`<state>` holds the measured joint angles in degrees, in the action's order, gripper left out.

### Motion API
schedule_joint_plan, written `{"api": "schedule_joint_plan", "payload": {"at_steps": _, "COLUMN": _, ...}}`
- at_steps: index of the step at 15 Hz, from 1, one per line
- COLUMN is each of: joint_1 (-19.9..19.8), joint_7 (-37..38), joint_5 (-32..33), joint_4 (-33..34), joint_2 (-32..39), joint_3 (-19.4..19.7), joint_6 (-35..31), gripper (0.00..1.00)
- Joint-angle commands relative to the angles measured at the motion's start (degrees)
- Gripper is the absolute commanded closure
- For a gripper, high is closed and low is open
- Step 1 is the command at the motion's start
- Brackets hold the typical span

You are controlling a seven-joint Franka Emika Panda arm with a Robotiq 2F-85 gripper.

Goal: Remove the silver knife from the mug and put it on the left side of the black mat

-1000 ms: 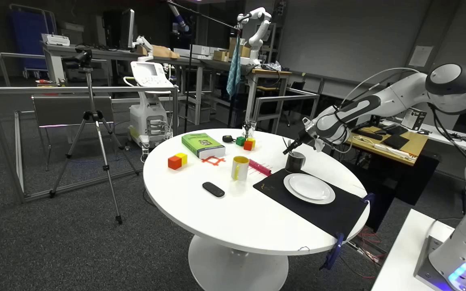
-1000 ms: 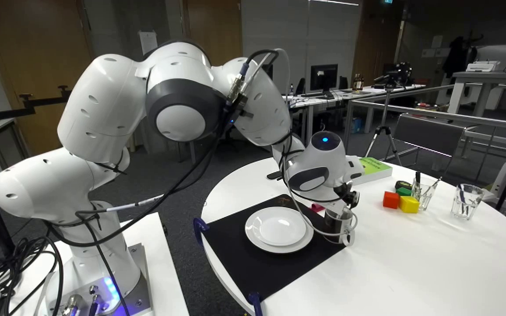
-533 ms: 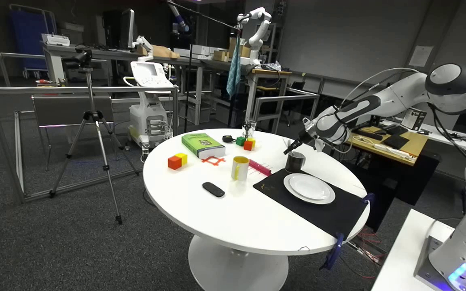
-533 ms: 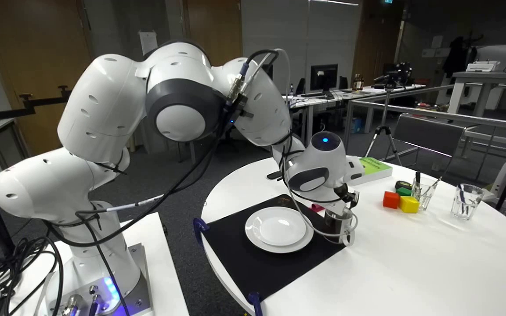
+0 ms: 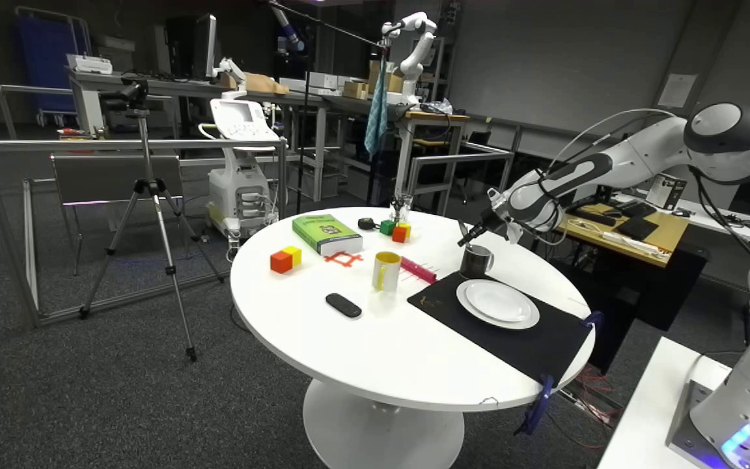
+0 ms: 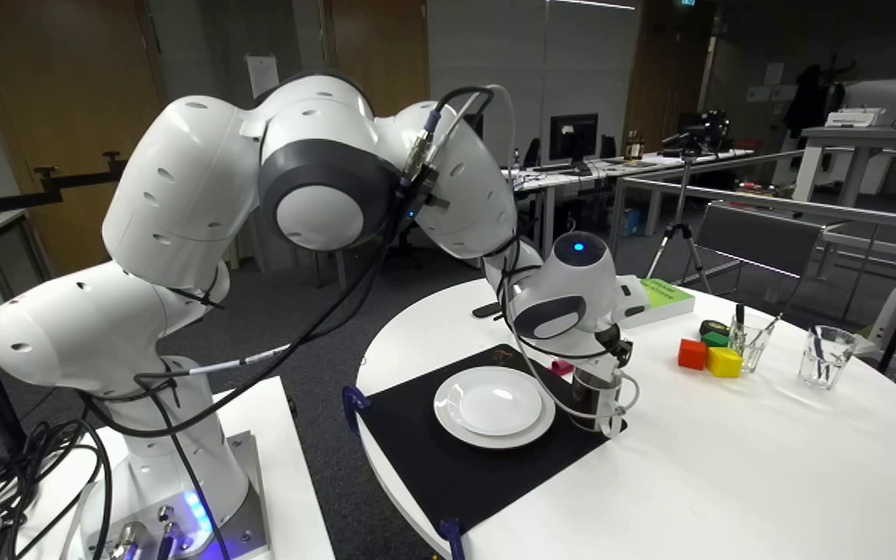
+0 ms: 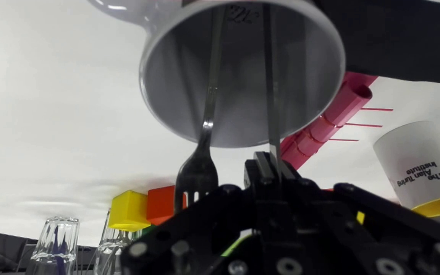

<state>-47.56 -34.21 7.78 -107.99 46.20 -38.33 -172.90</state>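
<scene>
The dark mug [image 5: 476, 263] stands at a corner of the black mat [image 5: 437, 305]. In the wrist view I look into its pale inside wall [image 7: 239, 114], where the silver knife [image 7: 273, 130] and a fork [image 7: 199, 168] lean side by side. Low in that view, my gripper [image 7: 276, 168] has its fingertips pressed together around the knife's blade, just outside the mug's rim. The knife's other end is still down in the mug. In an exterior view, the gripper [image 5: 465, 242] sits just over the mug's mouth and the knife [image 5: 462, 227] pokes up beside it.
Stacked white plates [image 5: 499, 303] lie on the mat near the mug. A white and yellow cup [image 5: 386, 272], a pink tube [image 5: 418, 270] and a book [image 5: 327, 234] are on the table. Coloured cubes [image 6: 724, 362] and a glass [image 6: 823, 358] stand further off. A blue clamp [image 5: 541, 407] grips the edge.
My fingers have come together on the knife. In both exterior views the mug has shifted slightly toward the mat, and more of the mat's corner shows. The arm has barely moved.
</scene>
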Motion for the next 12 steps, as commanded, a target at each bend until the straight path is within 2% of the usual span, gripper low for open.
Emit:
{"api": "schedule_joint_plan", "payload": {"at_steps": 1, "joint_1": 0.77, "joint_7": -1.25, "joint_5": 0.09, "joint_4": 1.27, "joint_2": -0.41, "joint_3": 0.68, "joint_6": 1.47, "gripper": 0.99}}
{"api": "schedule_joint_plan", "payload": {"at_steps": 12, "joint_1": 0.07, "joint_7": -0.34, "joint_5": -0.54, "joint_4": -2.04, "joint_2": -8.26, "joint_3": 0.22, "joint_6": -0.96, "gripper": 0.99}}
